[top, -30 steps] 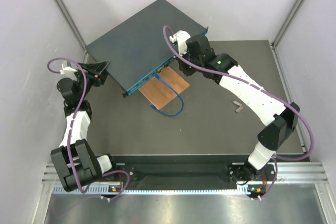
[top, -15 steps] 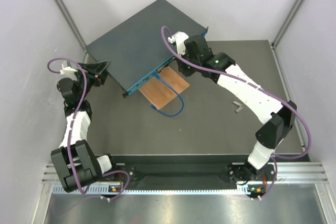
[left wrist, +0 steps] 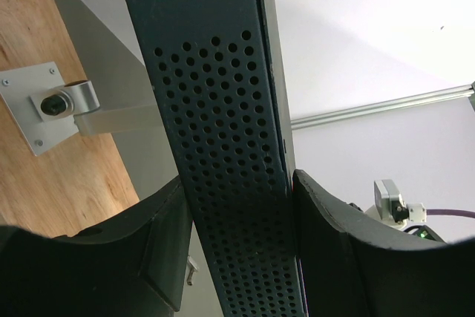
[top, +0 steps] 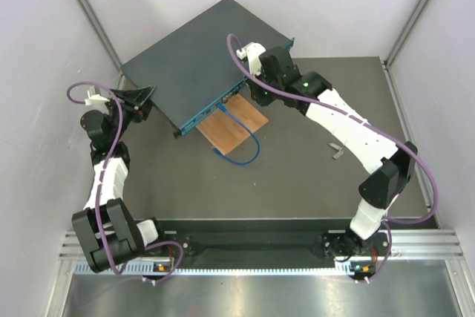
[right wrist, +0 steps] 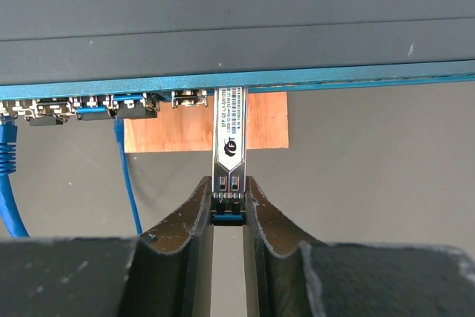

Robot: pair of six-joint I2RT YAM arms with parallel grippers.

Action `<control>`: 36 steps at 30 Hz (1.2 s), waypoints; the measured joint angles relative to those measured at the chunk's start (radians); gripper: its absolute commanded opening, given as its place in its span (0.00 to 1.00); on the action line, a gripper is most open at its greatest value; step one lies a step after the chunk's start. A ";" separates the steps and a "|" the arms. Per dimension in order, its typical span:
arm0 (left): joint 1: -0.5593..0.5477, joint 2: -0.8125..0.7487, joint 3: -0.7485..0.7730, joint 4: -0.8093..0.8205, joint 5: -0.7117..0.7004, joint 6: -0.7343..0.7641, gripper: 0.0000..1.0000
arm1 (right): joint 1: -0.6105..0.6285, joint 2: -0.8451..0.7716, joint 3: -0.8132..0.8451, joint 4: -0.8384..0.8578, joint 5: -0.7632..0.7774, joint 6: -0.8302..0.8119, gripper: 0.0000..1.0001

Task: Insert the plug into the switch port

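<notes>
The switch [top: 197,57] is a flat dark blue-teal box lying askew at the back left, its lighter teal port face [right wrist: 245,83] turned toward the right arm. My right gripper [right wrist: 228,198] is shut on the plug [right wrist: 228,135], a silver module with a barcode label and a blue rear tab; its front end sits at a port opening in the port face. In the top view this gripper [top: 256,94] is at the switch's front edge. My left gripper [left wrist: 237,257] is shut on the switch's perforated side [left wrist: 230,146], near its middle.
A small brown wooden board [top: 232,125] lies in front of the switch. A blue cable [top: 245,150] is plugged into the port face and loops over the board. A small grey part [top: 338,150] lies on the dark mat at the right.
My right gripper has moved slightly left and toward the switch with the plug. The left arm has not moved.
</notes>
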 measured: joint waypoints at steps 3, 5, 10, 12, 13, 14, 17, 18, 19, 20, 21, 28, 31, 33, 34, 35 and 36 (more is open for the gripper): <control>-0.001 -0.003 0.000 -0.005 -0.004 0.003 0.00 | 0.000 0.000 0.000 0.000 -0.008 0.001 0.00; -0.001 -0.003 0.000 -0.006 -0.005 0.004 0.00 | -0.002 0.000 0.000 0.000 -0.014 0.001 0.00; -0.001 -0.005 0.000 -0.010 -0.008 0.005 0.00 | -0.003 0.010 0.013 -0.014 -0.029 0.000 0.00; -0.002 -0.005 0.000 -0.010 -0.008 0.006 0.00 | -0.004 0.013 0.013 -0.017 -0.034 -0.002 0.00; -0.002 -0.005 0.000 -0.011 -0.008 0.006 0.00 | -0.004 0.015 0.015 -0.018 -0.035 -0.002 0.00; -0.002 -0.005 0.000 -0.011 -0.008 0.006 0.00 | -0.004 0.019 0.020 -0.023 -0.036 -0.002 0.00; -0.002 -0.005 0.000 -0.011 -0.009 0.008 0.00 | -0.004 0.022 0.027 -0.032 -0.037 -0.002 0.00; -0.002 -0.005 0.000 -0.011 -0.008 0.008 0.00 | -0.004 0.026 0.033 -0.037 -0.038 -0.002 0.00; -0.002 -0.005 0.000 -0.011 -0.009 0.008 0.00 | -0.004 0.028 0.039 -0.041 -0.038 -0.003 0.00; -0.002 -0.005 0.000 -0.011 -0.010 0.008 0.00 | -0.004 0.029 0.040 -0.042 -0.039 -0.003 0.00; -0.002 -0.005 0.000 -0.011 -0.009 0.009 0.00 | -0.004 0.030 0.043 -0.046 -0.039 -0.003 0.00; -0.002 -0.005 0.000 -0.013 -0.010 0.011 0.00 | -0.005 0.032 0.055 -0.059 -0.042 -0.011 0.00; -0.002 -0.005 0.000 -0.013 -0.010 0.012 0.00 | -0.005 0.032 0.055 -0.059 -0.042 -0.014 0.00; -0.002 -0.005 0.000 -0.013 -0.010 0.012 0.00 | -0.005 0.032 0.055 -0.059 -0.043 -0.019 0.00; -0.002 -0.005 0.000 -0.013 -0.010 0.012 0.00 | -0.005 0.032 0.055 -0.059 -0.043 -0.021 0.00; -0.002 -0.005 0.000 -0.014 -0.010 0.012 0.00 | -0.005 0.032 0.055 -0.060 -0.043 -0.023 0.00; -0.002 -0.005 0.000 -0.014 -0.010 0.012 0.00 | -0.005 0.032 0.055 -0.060 -0.043 -0.025 0.00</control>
